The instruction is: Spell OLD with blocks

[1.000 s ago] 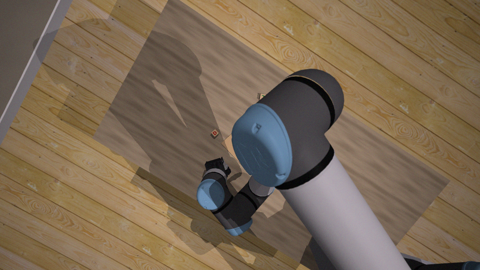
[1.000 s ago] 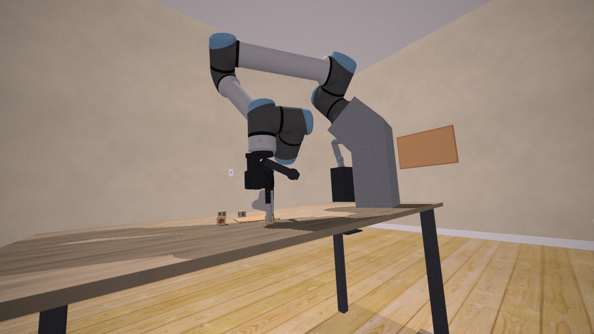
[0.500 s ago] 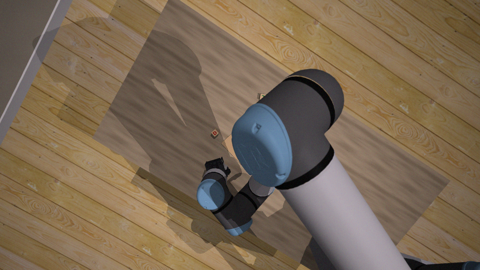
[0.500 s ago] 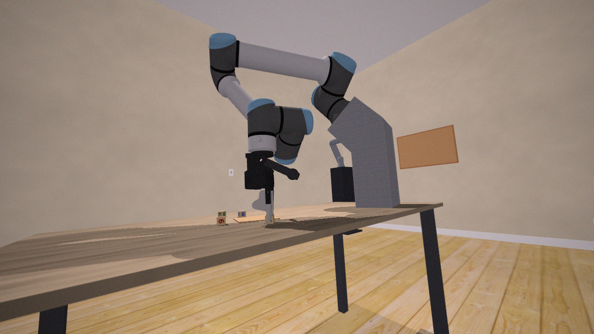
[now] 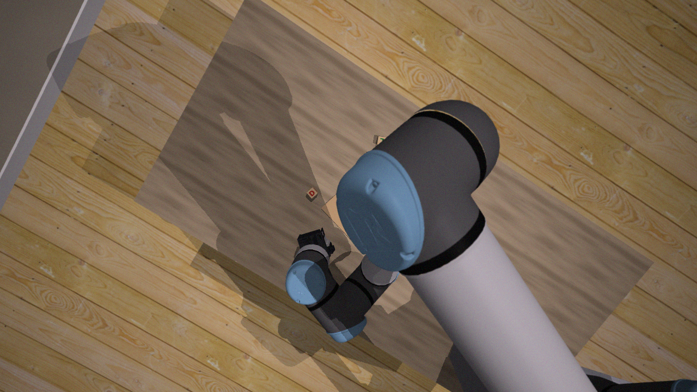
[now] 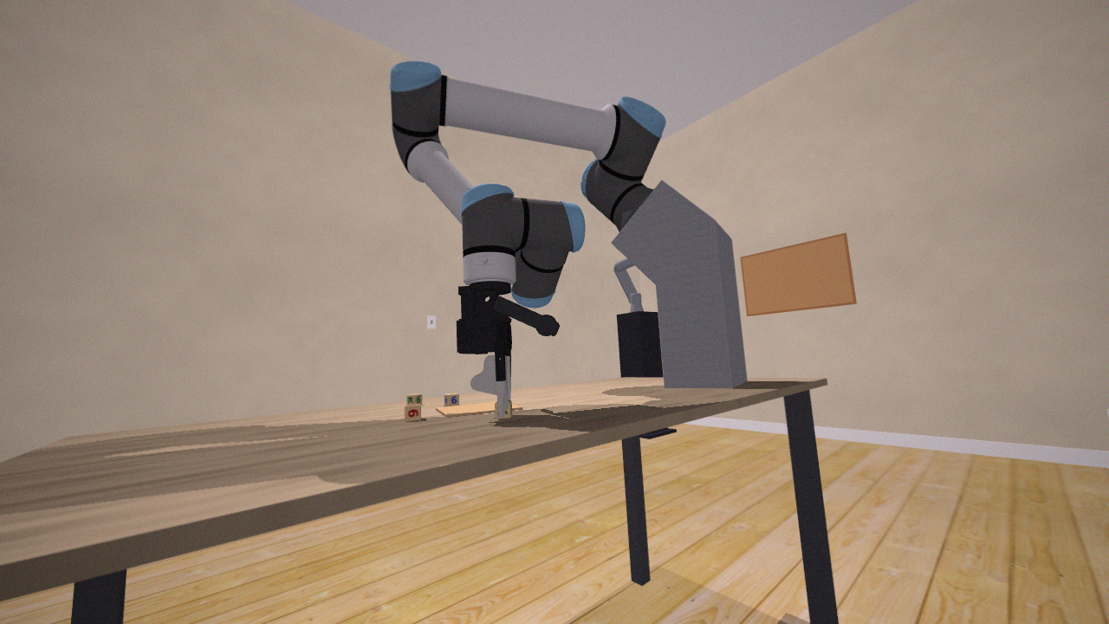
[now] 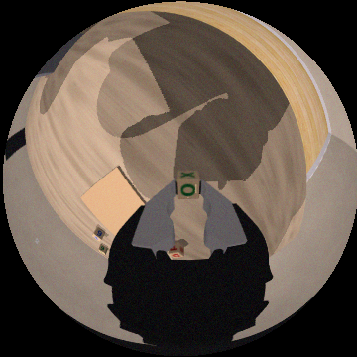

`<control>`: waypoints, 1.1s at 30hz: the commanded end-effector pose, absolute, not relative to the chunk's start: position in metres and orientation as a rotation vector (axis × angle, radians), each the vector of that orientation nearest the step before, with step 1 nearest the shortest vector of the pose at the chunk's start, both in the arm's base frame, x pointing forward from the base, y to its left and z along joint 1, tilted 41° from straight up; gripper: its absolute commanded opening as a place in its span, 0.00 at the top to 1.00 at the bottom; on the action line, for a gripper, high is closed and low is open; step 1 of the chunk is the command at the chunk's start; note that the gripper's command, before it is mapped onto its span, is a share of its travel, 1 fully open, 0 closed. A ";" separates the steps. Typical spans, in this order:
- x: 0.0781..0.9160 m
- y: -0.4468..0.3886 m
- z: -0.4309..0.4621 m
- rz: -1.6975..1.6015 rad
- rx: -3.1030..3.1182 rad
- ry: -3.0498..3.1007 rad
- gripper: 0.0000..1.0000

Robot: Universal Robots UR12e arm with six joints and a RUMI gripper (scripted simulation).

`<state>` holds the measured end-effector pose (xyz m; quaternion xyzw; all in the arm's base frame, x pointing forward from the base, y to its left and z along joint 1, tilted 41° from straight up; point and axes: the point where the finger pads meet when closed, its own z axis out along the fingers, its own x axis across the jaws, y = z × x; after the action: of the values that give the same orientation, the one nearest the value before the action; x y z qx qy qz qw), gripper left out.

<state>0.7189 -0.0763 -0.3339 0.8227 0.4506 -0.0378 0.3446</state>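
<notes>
My gripper (image 7: 187, 180) (image 6: 502, 397) stands upright at table level, shut on the wooden O block (image 7: 188, 184) (image 6: 503, 410), which shows a green O on top. The block sits on the table just off a corner of the light tan mat (image 7: 111, 200) (image 6: 465, 411) (image 5: 331, 207). In the top view the gripper body (image 5: 311, 238) hides this block. The D block (image 5: 311, 194) (image 6: 413, 412) (image 7: 176, 251) lies on the table beside the mat. The L block (image 5: 379, 140) (image 6: 414, 399) (image 7: 103, 248) and a block with blue marks (image 6: 450, 399) (image 7: 100, 232) lie beyond the mat.
The wooden table (image 5: 243, 146) (image 6: 232, 465) carries all of this. The arm's grey base column (image 6: 682, 310) stands at the table's right end. The elbow (image 5: 414, 195) hides most of the mat in the top view.
</notes>
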 end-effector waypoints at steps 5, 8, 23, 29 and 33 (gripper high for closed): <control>0.719 -0.076 -0.333 -0.097 2.136 1.170 0.95; 0.719 -0.076 -0.333 -0.097 2.136 1.170 0.95; 0.708 -0.050 -0.301 -0.097 2.136 1.170 0.95; 0.698 -0.025 -0.269 -0.097 2.136 1.170 0.95; 0.695 -0.017 -0.259 -0.097 2.136 1.170 0.95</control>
<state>0.6987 -0.0275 -0.2728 0.8223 0.4510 -0.0372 0.3450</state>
